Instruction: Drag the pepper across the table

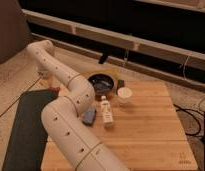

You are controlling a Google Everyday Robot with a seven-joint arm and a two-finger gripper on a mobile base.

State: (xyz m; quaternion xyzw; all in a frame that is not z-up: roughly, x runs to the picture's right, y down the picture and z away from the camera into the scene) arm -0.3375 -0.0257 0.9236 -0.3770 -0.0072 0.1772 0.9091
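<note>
The pepper [55,89] shows as a small orange-red sliver at the far left edge of the bamboo table [146,130]. My gripper [48,81] hangs from the white arm [58,67] right above and beside the pepper, at the table's back left corner. The arm's wrist hides most of it, and I cannot tell whether it touches the pepper. The arm rises from the bottom of the view, bends over the table's left side and reaches out to the left.
A dark bowl [101,82], a white cup [124,93], a white bottle [106,111] and a blue-grey block [89,116] stand mid-table. A dark floor mat [23,125] lies left of the table. Cables [193,117] run on the right.
</note>
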